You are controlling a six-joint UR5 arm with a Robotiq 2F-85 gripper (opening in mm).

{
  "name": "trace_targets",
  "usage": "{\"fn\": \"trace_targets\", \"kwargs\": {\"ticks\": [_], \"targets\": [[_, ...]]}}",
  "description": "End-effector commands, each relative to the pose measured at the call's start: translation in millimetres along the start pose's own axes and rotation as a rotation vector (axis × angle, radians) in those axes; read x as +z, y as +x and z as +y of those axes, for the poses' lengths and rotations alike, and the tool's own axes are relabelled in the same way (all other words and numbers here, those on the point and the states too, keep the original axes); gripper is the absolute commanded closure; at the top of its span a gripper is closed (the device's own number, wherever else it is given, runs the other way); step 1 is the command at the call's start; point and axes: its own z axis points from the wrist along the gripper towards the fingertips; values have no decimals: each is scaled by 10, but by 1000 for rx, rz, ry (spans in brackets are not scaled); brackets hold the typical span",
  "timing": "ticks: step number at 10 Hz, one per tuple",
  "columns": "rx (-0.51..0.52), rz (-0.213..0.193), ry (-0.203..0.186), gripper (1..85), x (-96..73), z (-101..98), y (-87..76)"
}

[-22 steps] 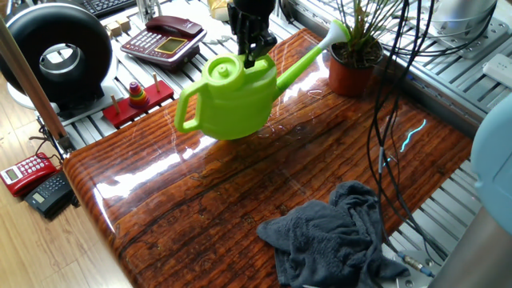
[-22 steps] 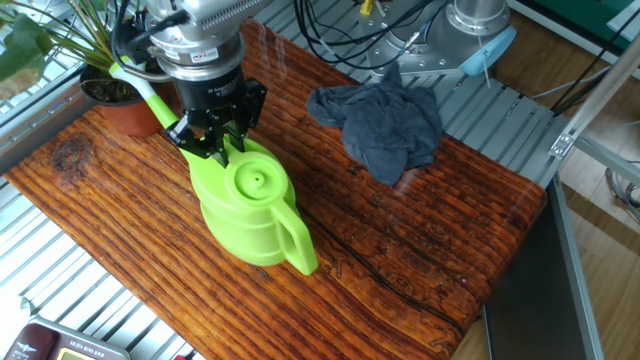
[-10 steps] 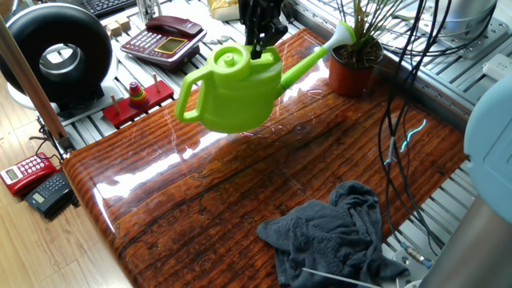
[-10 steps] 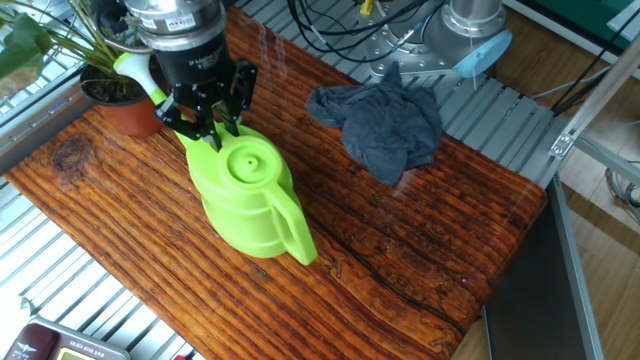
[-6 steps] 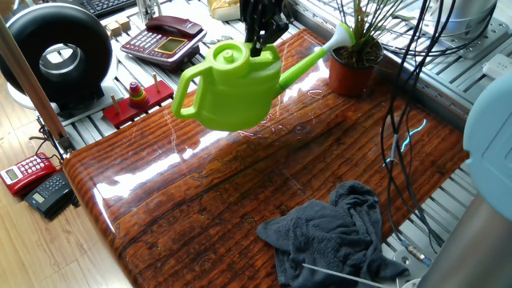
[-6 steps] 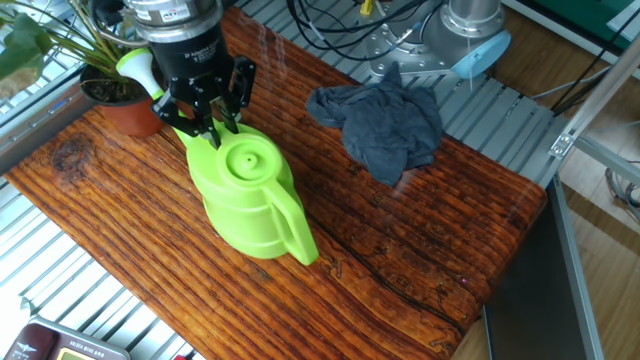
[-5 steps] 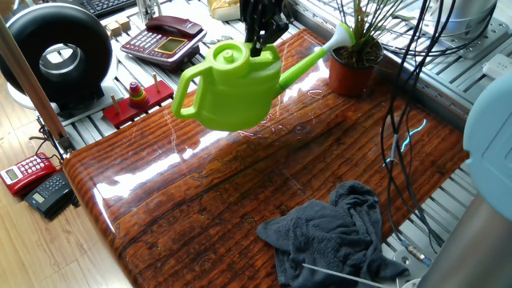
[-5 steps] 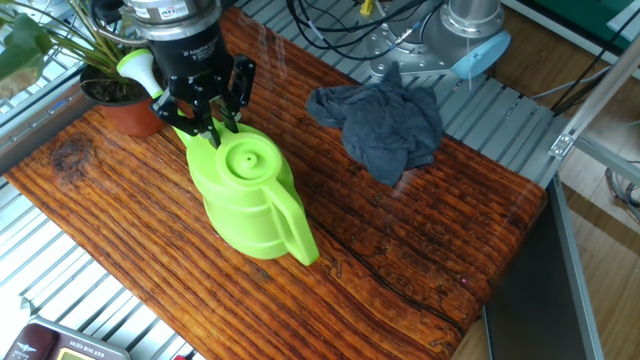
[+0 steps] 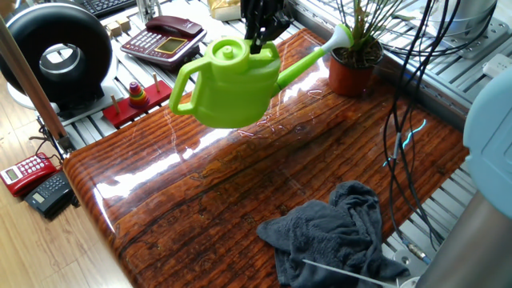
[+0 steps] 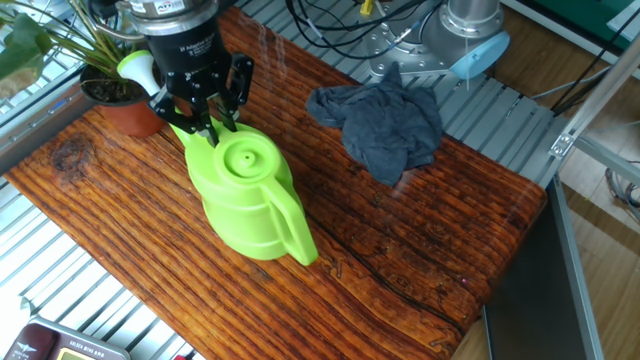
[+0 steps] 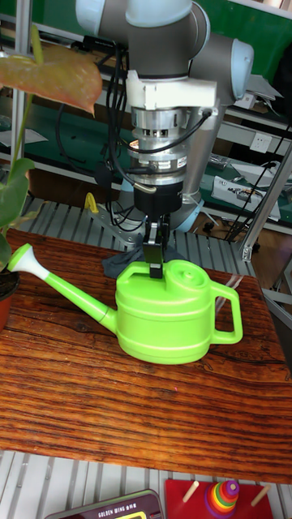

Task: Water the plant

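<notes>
The plant (image 9: 358, 32) has thin grass-like leaves and stands in a terracotta pot (image 9: 350, 74) at the table's far corner; its pot (image 10: 121, 110) also shows in the other fixed view. A lime-green watering can (image 9: 234, 86) hangs just above the wooden table (image 9: 240, 184), level. My gripper (image 9: 258, 48) is shut on the can's top rim beside the lid. The can's spout points at the plant, and its white rose (image 9: 340, 34) sits close to the leaves, beside the pot. In the tall fixed view, the gripper (image 11: 156, 266) holds the can (image 11: 166, 318) from straight above.
A crumpled dark grey cloth (image 9: 336, 236) lies at the table's near right. Black cables (image 9: 396, 120) hang beside the plant. Off the table's left edge are a red stacking toy (image 9: 138, 96), a red desk phone (image 9: 164, 38) and a black ring-shaped device (image 9: 56, 56).
The gripper has raised the watering can a little higher and turned it slightly; the spout's rose is about where it was.
</notes>
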Motion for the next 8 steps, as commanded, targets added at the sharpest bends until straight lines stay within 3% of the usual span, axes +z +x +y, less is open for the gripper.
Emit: {"fn": "trace_targets", "kwargs": {"ticks": [1, 4, 6, 8], "targets": [[1, -36, 5, 847, -38, -12, -64], [1, -52, 15, 847, -81, -20, -79], [-3, -30, 25, 847, -93, -39, -5], [-5, -38, 25, 847, -113, -31, 20]]}}
